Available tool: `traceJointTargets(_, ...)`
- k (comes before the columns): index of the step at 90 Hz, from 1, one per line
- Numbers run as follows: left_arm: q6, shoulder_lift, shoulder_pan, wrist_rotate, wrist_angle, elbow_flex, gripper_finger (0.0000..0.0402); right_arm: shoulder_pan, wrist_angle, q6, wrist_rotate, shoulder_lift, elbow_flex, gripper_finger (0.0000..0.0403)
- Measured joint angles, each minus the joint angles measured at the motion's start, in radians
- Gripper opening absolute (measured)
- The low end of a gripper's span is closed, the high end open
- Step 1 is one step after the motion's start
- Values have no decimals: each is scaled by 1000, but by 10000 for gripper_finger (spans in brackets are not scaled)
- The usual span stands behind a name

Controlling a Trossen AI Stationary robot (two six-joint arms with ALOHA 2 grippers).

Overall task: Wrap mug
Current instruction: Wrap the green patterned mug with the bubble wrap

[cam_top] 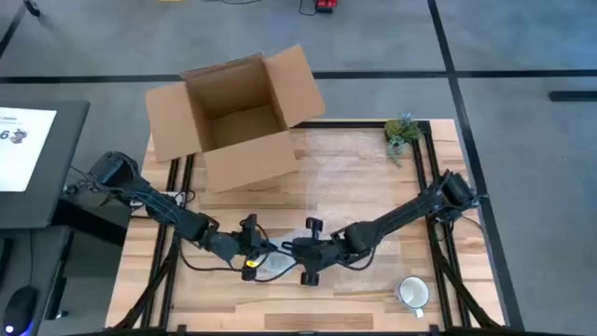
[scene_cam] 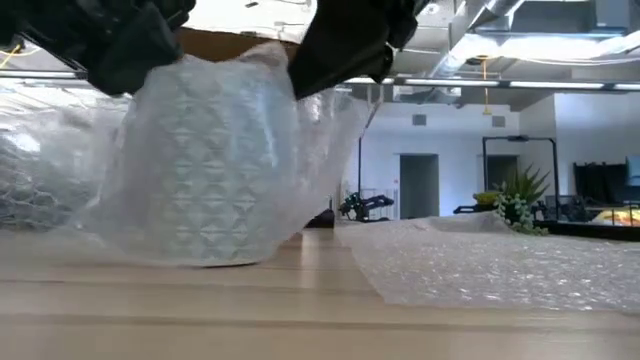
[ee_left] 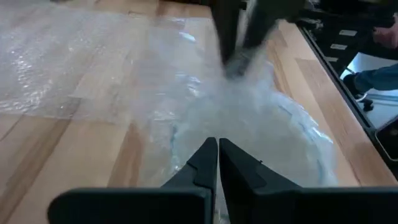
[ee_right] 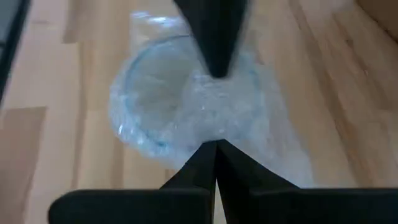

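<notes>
A clear, diamond-patterned mug (scene_cam: 205, 175) stands upright on the wooden table, draped in bubble wrap (scene_cam: 300, 130). Its round rim (ee_right: 134, 93) shows through the wrap in the right wrist view. My left gripper (scene_cam: 130, 50) and my right gripper (scene_cam: 345, 45) meet above it from either side, near the table's front middle, each shut on the wrap. The rest of the bubble wrap sheet (cam_top: 350, 182) lies flat toward the far right. My left gripper pinches the bubble wrap (ee_left: 217, 132) between its two fingertips, over the mug's left side, coming slanting down from the table's left. The wrap rises from the table to the fingers. How many layers it holds does not show. My right gripper pinches the bubble wrap (ee_right: 214, 134) between its two fingertips, over the mug's right side, slanting down from the table's right. The wrap is drawn up over the mug to the fingers, and its skirt trails onto the table.
An open cardboard box (cam_top: 238, 117) stands at the far left of the table. A small green plant (cam_top: 403, 131) sits at the far right corner. A white mug (cam_top: 413, 294) stands near the front right edge.
</notes>
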Motion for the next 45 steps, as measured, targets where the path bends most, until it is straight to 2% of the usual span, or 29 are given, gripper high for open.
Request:
traceJointTargets(27,16,3,25,7,-3,-1,0,0,129,-70,-5,6,0,0)
traceJointTargets(45,23,4,25,8,4,-2,0,-14,137,-65,-67,7,0,0)
